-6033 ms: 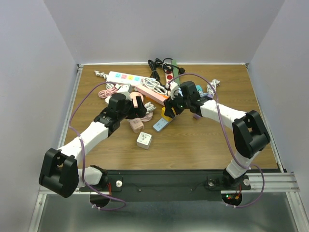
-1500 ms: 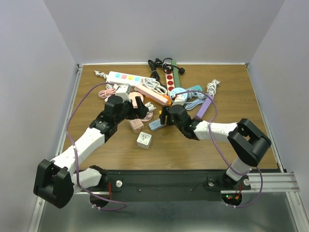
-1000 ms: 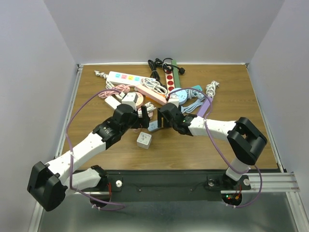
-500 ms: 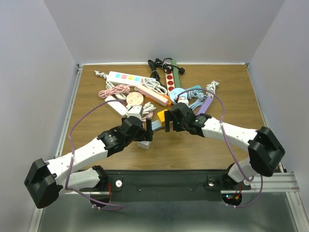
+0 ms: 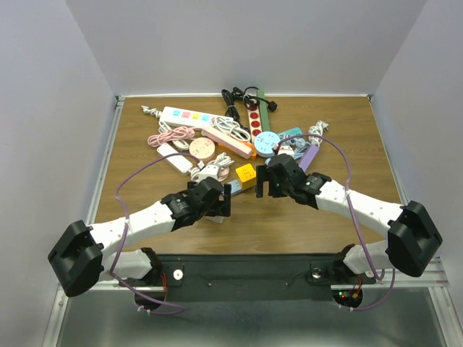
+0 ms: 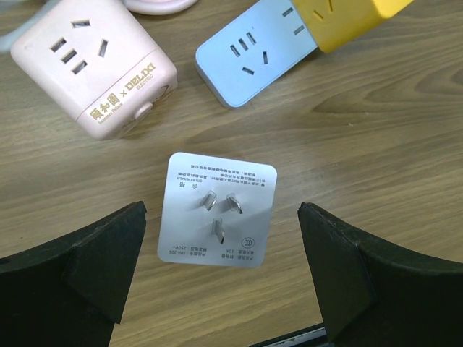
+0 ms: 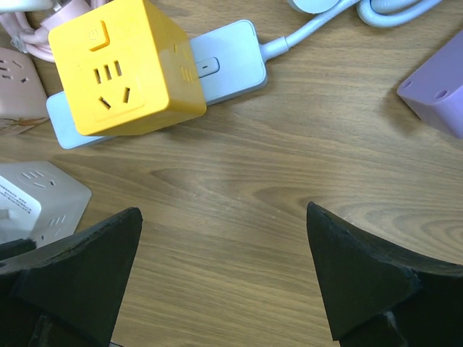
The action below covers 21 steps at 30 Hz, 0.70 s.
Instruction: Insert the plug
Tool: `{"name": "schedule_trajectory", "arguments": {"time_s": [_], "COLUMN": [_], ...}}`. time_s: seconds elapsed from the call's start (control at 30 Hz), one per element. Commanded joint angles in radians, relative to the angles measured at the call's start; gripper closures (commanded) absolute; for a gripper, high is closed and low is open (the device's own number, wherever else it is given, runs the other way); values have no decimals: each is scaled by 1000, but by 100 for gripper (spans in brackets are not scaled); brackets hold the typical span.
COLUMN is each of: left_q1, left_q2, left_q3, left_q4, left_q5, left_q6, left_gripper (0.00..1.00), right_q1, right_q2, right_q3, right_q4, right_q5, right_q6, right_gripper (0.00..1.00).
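Note:
A yellow cube adapter (image 7: 123, 69) (image 5: 246, 174) sits on the middle of a light-blue power strip (image 7: 228, 65) (image 6: 253, 58); whatever joins them is hidden under the cube. A white cube adapter (image 6: 217, 210) lies on the wood with the three prongs of its plug (image 6: 219, 213) facing up. My left gripper (image 6: 221, 242) (image 5: 226, 199) hangs open straight above it, one finger on each side, touching nothing. My right gripper (image 7: 223, 217) (image 5: 262, 186) is open over bare wood, just right of the yellow cube and holding nothing.
A pink cube socket (image 6: 94, 69) lies beside the white adapter. A purple strip (image 7: 438, 94) (image 5: 309, 155) is to the right. Further back are a white strip with coloured sockets (image 5: 187, 116), a red-socket strip (image 5: 253, 116), a round pink socket (image 5: 202, 149) and tangled cables (image 5: 230, 129).
My right gripper has opened and drawn back to the right, leaving the yellow cube on the blue strip. My left arm has swung toward the near edge and now hovers over the white adapter.

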Motion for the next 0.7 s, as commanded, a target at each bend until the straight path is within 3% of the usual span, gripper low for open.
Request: {"name": "schedule_trajectory", "arguments": {"time_s": [0.0, 0.2, 0.3, 0.37, 0.4, 0.53, 0.57, 0.67], "left_q1": [-7, -6, -6, -6, -6, -6, -6, 2], "left_q2": [32, 91, 126, 140, 147, 158, 158, 135], "left_q3": [-9, -16, -7, 2, 5, 22, 30, 80], "left_q4": [13, 45, 44, 31, 34, 25, 17, -4], "left_q5": [-6, 24, 41, 52, 58, 92, 107, 170], "left_q6": [1, 24, 50, 56, 65, 78, 81, 82], "left_gripper": [1, 3, 11, 28, 45, 85, 98, 100], "right_q1": [-10, -15, -16, -19, -21, -27, -28, -30], "right_q2": [-39, -68, -88, -106, -121, -158, -184, -239], "right_q3": [10, 15, 16, 21, 21, 12, 1, -31], "right_q4": [15, 15, 14, 15, 20, 47, 61, 141], "right_q5": [-8, 3, 9, 12, 18, 20, 0, -68], "right_q6": [-1, -12, -27, -49, -69, -123, -159, -246], "right_gripper": [0, 0, 0, 0, 0, 0, 0, 0]}}
